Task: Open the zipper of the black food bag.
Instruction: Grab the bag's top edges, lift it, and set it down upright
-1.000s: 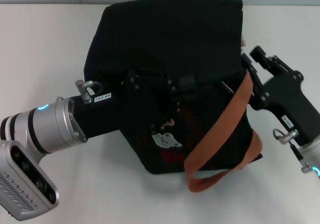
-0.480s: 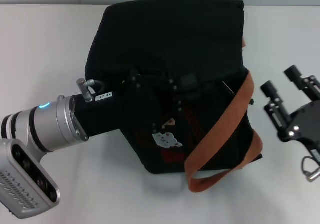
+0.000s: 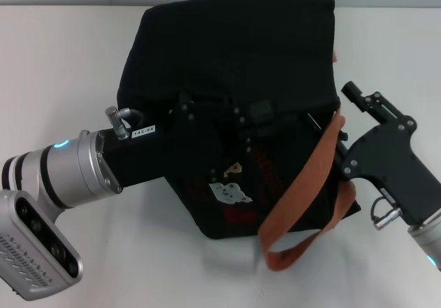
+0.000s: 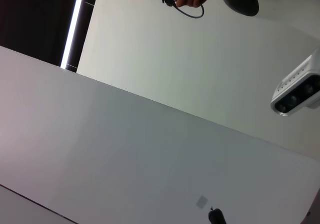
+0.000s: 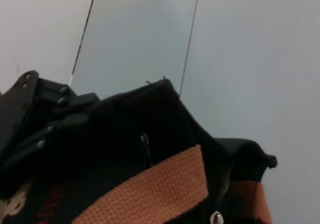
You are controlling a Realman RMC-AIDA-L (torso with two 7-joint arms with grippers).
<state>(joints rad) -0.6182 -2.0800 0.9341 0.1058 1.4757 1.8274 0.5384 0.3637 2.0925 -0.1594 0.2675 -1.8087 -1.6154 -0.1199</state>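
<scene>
Right gripper returned beside black food bag.

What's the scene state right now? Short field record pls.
bag: black bag on its side on the white table
strap: rust-brown strap draped over the bag's near right corner
zipper: pull not clearly identifiable in the head view
left gripper: pressed against the bag's front face, black on black, state unclear
right gripper: at the bag's right edge next to the strap, state unclear
patch: white cartoon patch on the bag's near face
</scene>
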